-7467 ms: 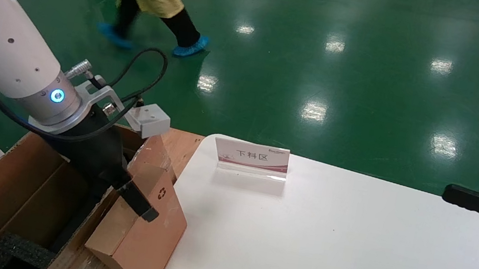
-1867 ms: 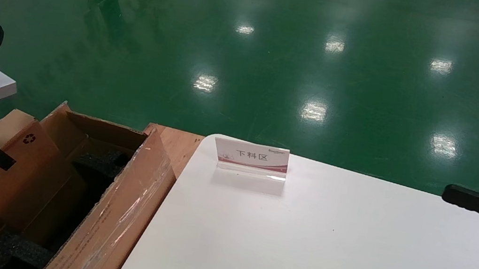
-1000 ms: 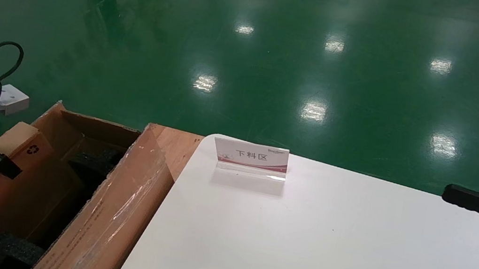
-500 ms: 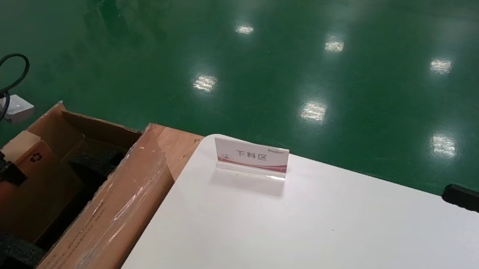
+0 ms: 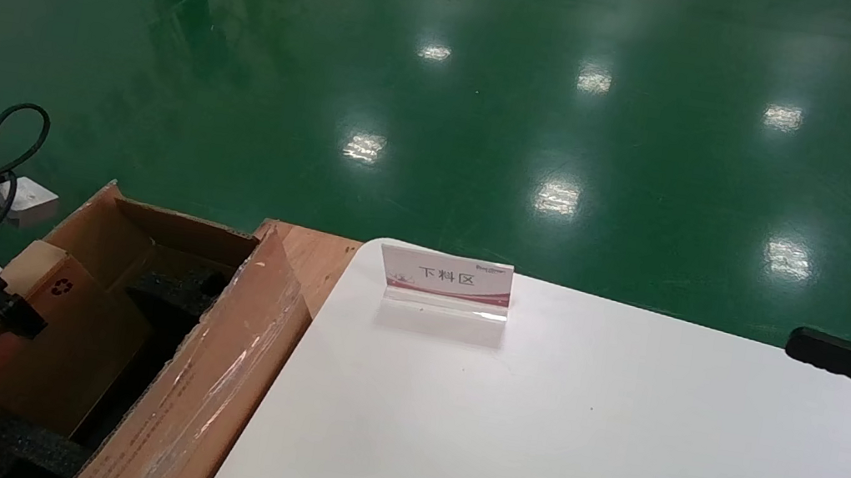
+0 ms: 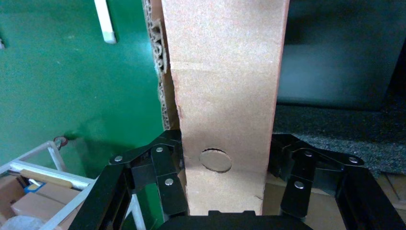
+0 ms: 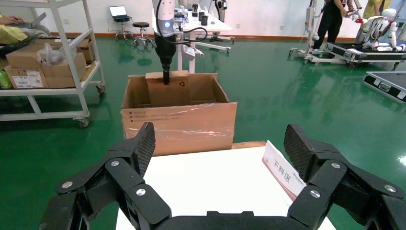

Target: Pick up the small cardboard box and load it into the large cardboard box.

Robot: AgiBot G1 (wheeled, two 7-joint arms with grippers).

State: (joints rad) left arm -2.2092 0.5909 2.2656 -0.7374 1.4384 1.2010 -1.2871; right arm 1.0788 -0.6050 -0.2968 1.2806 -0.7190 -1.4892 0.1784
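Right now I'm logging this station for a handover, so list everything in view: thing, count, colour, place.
small cardboard box: one, pinkish-brown with a dark recycling mark, standing on edge partly inside the large carton.
large cardboard box: one, brown with clear tape on its side, on a wooden surface at the table's left.
foam blocks: at least two, black, inside the large carton.
table: one, white, in front of the robot.
table sign: one, white and red, at the table's far edge.
shelf cart: one, white, loaded with cartons, beyond the large carton.
left gripper: one, black, shut on the small carton's top edge.
right gripper: one, black, open above the table's right side.
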